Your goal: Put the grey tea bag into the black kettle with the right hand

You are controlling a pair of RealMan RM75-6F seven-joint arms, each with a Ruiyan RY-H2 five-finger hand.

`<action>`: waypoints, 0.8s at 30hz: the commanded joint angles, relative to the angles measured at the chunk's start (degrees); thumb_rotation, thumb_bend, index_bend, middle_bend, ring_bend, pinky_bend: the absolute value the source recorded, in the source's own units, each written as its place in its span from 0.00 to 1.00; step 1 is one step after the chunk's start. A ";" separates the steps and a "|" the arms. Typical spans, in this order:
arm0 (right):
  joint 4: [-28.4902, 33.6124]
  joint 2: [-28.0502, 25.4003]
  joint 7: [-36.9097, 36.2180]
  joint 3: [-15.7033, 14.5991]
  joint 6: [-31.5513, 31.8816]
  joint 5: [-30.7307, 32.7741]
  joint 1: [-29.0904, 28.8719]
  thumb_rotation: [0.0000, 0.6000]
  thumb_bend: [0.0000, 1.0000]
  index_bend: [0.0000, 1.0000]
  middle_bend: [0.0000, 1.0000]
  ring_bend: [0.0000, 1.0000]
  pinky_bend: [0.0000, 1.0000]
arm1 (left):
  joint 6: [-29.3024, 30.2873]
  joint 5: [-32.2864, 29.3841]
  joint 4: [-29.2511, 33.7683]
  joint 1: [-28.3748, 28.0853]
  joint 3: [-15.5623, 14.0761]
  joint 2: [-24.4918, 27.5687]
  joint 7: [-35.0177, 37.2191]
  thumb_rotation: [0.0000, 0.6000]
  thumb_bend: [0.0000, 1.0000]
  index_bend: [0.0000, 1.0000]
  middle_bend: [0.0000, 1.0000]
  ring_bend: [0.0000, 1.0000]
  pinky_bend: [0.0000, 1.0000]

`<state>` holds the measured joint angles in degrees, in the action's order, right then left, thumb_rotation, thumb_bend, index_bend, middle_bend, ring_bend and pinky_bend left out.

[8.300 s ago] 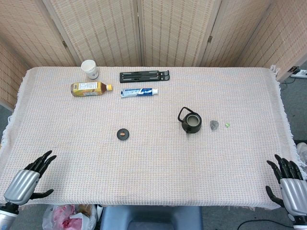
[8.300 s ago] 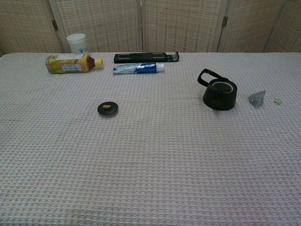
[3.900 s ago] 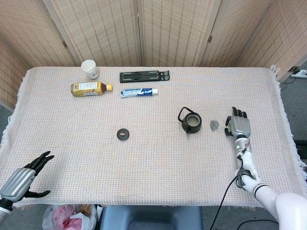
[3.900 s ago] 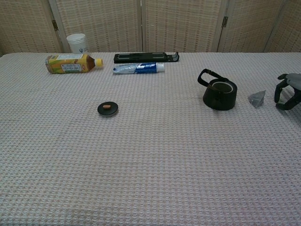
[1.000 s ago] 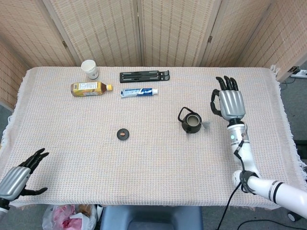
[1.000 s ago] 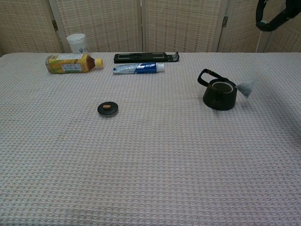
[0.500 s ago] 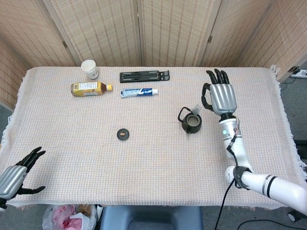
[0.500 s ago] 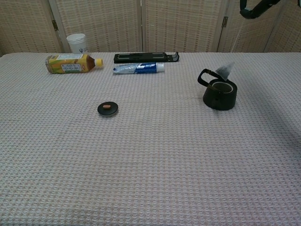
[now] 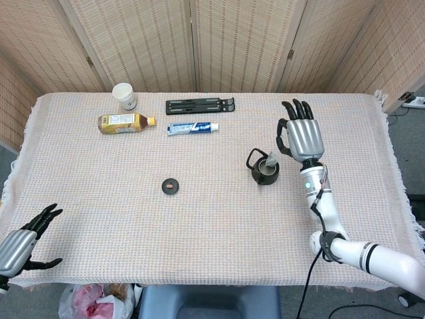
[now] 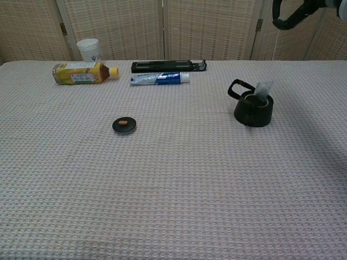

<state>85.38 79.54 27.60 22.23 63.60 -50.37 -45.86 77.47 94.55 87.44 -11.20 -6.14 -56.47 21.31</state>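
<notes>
Toward the tabletop's (image 9: 372,199) right edge: black kettle (image 9: 264,169), grey tea bag (image 10: 264,89) at its mouth, dangling from raised right hand (image 9: 302,137); left hand (image 9: 20,249) empty, spread, at near-left corner.

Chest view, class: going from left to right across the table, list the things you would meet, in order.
Tea bottle → white cup → small black lid → toothpaste tube → black kettle with the grey tea bag at its mouth → right robot hand raised above.

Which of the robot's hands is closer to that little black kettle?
The right hand, raised just beside the black kettle. The left hand sits far away at the table's near corner.
</notes>
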 commanded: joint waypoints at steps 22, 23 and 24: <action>-1.14 3.78 0.86 -5.89 0.05 -2.63 0.46 1.00 0.41 0.66 0.11 0.00 0.00 | 1.47 1.44 -0.29 0.51 -0.26 0.37 1.08 1.00 0.10 0.00 0.01 0.14 0.33; -1.16 3.90 0.72 -6.15 0.10 -2.98 0.58 1.00 0.41 0.66 0.11 0.00 0.00 | 1.49 1.47 -0.28 0.52 -0.27 0.34 1.05 1.00 0.10 0.00 0.01 0.14 0.33; -1.22 4.02 0.56 -6.36 0.20 -3.32 0.71 1.00 0.40 0.66 0.11 0.00 0.00 | 1.50 1.48 -0.28 0.53 -0.28 0.33 1.02 1.00 0.10 0.00 0.01 0.14 0.33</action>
<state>84.23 83.41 28.31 16.09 63.77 -53.45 -45.30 78.96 96.02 87.16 -10.67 -6.42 -56.14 22.33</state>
